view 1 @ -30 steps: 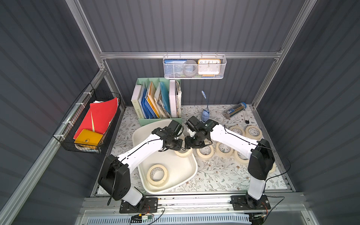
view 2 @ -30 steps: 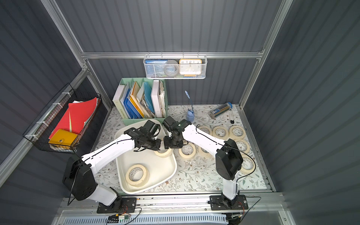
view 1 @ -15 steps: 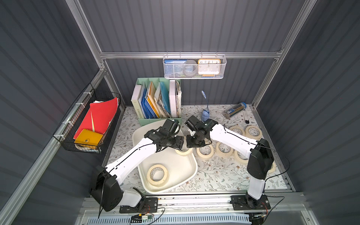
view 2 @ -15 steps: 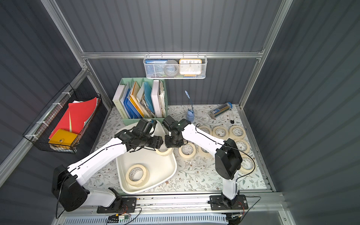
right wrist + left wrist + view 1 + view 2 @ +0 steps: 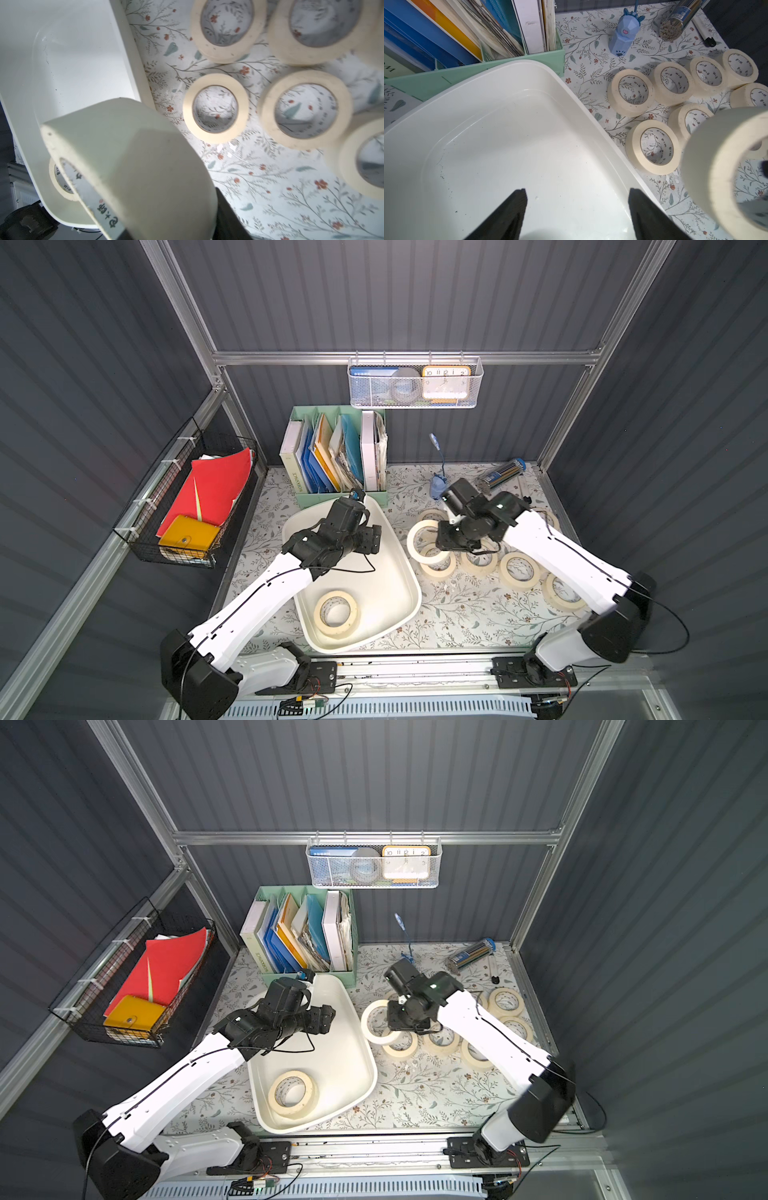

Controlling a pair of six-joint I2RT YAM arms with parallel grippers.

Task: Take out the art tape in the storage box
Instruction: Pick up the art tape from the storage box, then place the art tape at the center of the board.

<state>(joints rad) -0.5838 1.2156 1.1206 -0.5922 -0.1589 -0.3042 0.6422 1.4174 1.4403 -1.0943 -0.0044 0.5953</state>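
You have an art tape roll clamped close to the lens in the right gripper, with a dark finger against its outer face. Behind it is the storage box, with another roll on its floor. Several flat rolls lie on the floral tabletop beside the box's long rim.

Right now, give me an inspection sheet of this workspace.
Surface: floral-print table mat, flat.
Job's things: one cream masking-tape roll lies in shallow white plastic tub; lifted roll held outside it; other rolls flat on mat.
Clutter: mint-green file organiser, blue figurine, clear pencil tube.
Grippers: left gripper open, empty, over tub; right gripper shut on lifted roll.
Cables: black cable loops over tub.
Surroundings: white mesh basket, black wire basket, dark ribbed walls.
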